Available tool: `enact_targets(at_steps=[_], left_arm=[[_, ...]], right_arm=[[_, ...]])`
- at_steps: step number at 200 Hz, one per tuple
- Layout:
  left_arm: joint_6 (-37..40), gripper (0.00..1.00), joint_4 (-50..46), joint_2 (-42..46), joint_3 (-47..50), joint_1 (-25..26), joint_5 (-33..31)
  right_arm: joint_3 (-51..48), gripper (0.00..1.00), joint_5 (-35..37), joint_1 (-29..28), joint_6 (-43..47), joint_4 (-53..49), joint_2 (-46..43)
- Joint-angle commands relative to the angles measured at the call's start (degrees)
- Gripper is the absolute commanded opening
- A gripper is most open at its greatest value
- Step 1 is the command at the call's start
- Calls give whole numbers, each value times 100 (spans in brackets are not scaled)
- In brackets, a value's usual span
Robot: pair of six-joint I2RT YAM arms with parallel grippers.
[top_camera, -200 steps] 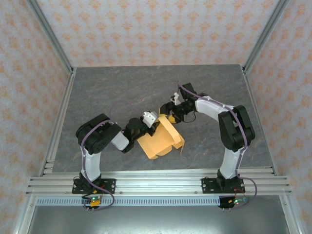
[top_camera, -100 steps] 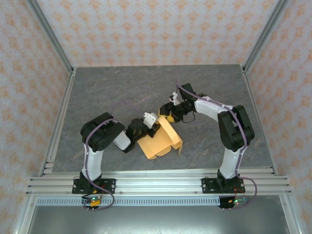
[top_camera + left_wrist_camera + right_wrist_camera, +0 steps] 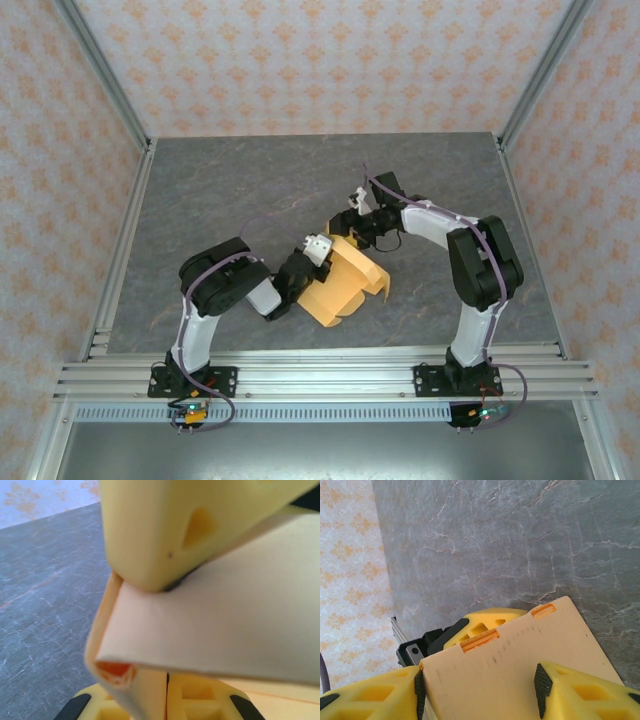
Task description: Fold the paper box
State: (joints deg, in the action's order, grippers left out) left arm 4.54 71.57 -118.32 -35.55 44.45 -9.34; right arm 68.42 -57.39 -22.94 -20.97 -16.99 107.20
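Observation:
The paper box (image 3: 345, 282) is an orange-yellow, partly folded cardboard piece held above the table centre. My left gripper (image 3: 316, 256) is at its left edge. In the left wrist view that gripper (image 3: 167, 692) has its yellow fingers pressed together, with a folded flap of the paper box (image 3: 225, 630) running down into them. My right gripper (image 3: 352, 232) is at the box's far top edge. It stands open (image 3: 480, 682), its pads on either side of a tan panel of the paper box (image 3: 515, 665) with two orange slots. A yellow finger (image 3: 482, 622) of the left gripper shows behind that panel.
The grey marbled table (image 3: 250, 190) stretches out behind and to both sides. Aluminium rails (image 3: 320, 375) run along the near edge, and patterned walls (image 3: 320, 60) close in the other three sides.
My left arm has lowered and turned its gripper a little, turning the box slightly. The right gripper has stayed nearly in place at the box's far edge.

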Motion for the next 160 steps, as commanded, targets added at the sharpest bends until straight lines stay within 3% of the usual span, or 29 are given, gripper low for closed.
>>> enact_targets(at_steps=[1,27,86,116,160], left_arm=[[312,2,23,-250,-292,204,-529],[352,0,-11,-202,-256,222,-753],[40,0,-111,-8,-127,170,-323],[46,23,103,69,-38,170,-130],[101,30,242,851,679,147,300]], right_arm=[[-430,58,579,-171,-230,-579,297],[-505,58,458,-179,-267,-466,218],[-564,56,919,-258,-2,-612,90],[-665,55,1139,-256,123,-609,177],[-608,55,1059,-259,274,-679,172]])
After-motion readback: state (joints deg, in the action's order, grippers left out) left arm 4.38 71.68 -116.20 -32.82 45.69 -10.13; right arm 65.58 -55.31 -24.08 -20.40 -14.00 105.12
